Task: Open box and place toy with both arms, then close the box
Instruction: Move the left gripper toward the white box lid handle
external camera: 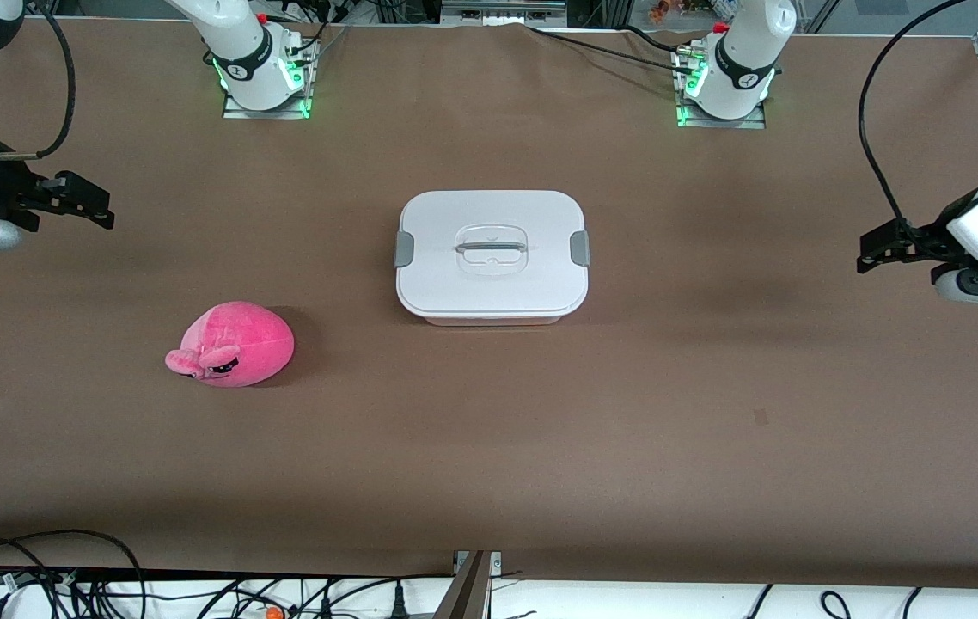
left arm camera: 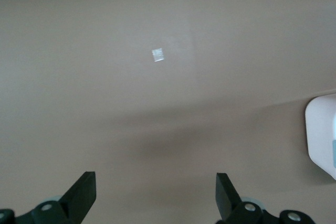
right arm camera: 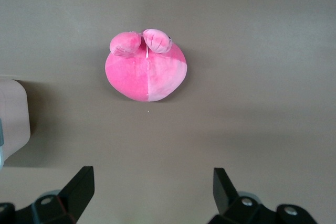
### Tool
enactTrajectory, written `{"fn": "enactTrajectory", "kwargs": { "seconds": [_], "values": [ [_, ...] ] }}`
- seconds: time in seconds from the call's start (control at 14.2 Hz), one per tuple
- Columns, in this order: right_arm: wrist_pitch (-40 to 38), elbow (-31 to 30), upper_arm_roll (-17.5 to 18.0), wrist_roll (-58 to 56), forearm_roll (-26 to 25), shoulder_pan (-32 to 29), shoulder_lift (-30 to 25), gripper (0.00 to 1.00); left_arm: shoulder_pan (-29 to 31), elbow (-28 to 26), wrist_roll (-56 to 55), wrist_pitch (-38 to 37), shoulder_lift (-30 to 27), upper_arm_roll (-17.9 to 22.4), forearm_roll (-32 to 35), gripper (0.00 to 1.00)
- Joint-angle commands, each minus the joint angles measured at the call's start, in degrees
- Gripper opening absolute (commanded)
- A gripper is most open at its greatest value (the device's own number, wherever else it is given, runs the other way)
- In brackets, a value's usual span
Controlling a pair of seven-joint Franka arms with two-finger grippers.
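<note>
The left pincer [external camera: 871,252] is held above bare bench at the left arm's end, its fingers [left arm camera: 81,198] spread wide with nothing between them. The right pincer [external camera: 89,205] is held above the bench at the right arm's end, likewise spread wide and empty.

The bench [external camera: 712,387] is covered by a plain brown cloth, smooth apart from a small pale mark [external camera: 761,418] nearer the front camera. The box [external camera: 492,255] is seen at the middle of the bench, its white lid [external camera: 489,279] seated on it and a grey clip [external camera: 404,248] at each short end. The toy [external camera: 235,344] is seen resting on the cloth, nearer the front camera than the box and toward the right arm's end, well apart from the box.

Both arm bases [external camera: 261,82] are lit green along the bench's edge. Cables [external camera: 68,585] are strewn below the bench's edge nearest the front camera.
</note>
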Motion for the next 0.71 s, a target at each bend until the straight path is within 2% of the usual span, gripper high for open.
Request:
{"fn": "enactTrajectory", "kwargs": {
  "seconds": [0.0, 0.14, 0.42, 0.57, 0.64],
  "values": [
    [-0.96, 0.87, 1.12, 0.51, -0.65, -0.67, 0.23, 1.0, -1.43, 1.97, -0.05, -1.19, 0.87, -3.94, 0.34, 1.0],
    [-0.62, 0.87, 1.12, 0.51, -0.65, -0.67, 0.23, 1.0, -2.22, 1.97, -0.05, -1.19, 0.96, -8.6, 0.43, 1.0],
    [-0.09, 0.87, 1.12, 0.51, -0.47, -0.67, 0.4, 1.0, -3.8, 1.97, 0.39, -0.93, 5.7, -15.81, -3.69, 1.0],
    [0.44, 0.87, 1.03, 0.16, -0.12, -0.85, 0.66, 1.0, -5.73, 1.97, 0.3, -0.67, 6.93, -20.12, -3.27, 1.0],
    [0.79, 0.87, 1.12, 0.15, -0.12, -0.59, 0.66, 1.0, -7.83, 1.97, 0.39, -0.49, 7.98, -20.66, -2.83, 1.0]
  ]
}}
